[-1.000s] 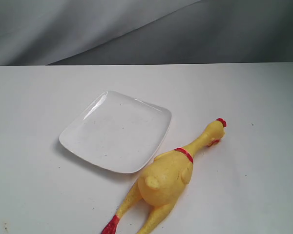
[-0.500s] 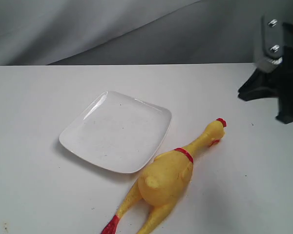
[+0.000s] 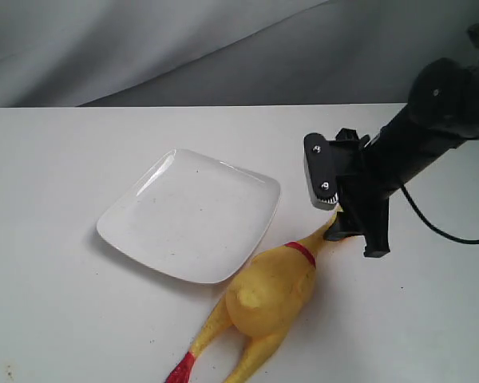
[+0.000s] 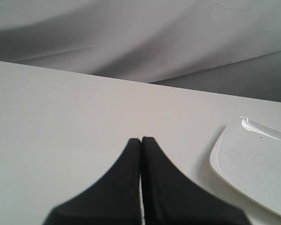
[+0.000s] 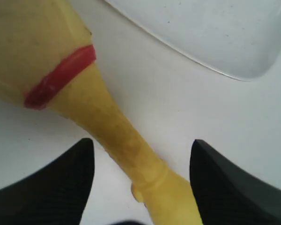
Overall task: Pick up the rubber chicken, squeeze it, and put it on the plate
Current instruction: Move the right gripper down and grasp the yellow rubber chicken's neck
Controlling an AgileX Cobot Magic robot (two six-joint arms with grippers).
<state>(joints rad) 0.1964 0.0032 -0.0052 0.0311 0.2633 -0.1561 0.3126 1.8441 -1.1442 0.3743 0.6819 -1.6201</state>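
The yellow rubber chicken (image 3: 267,299) lies on the white table, its red feet at the front edge and its neck with the red band (image 3: 302,253) pointing back right. Its head is hidden behind my right gripper (image 3: 355,239), which stands open over the head end. In the right wrist view the yellow neck (image 5: 117,129) runs between the two dark fingers (image 5: 61,183) without touching them. The white square plate (image 3: 191,214) lies just left of the chicken. My left gripper (image 4: 141,139) is shut on nothing above bare table, with the plate's edge (image 4: 253,164) off to one side.
A grey cloth backdrop (image 3: 184,48) hangs behind the table's far edge. The right arm (image 3: 431,120) and its cable reach in from the right side. Bare table surrounds the plate and chicken.
The right arm has come in from the right edge and dropped down over the chicken's head, covering it. Chicken and plate have not moved.
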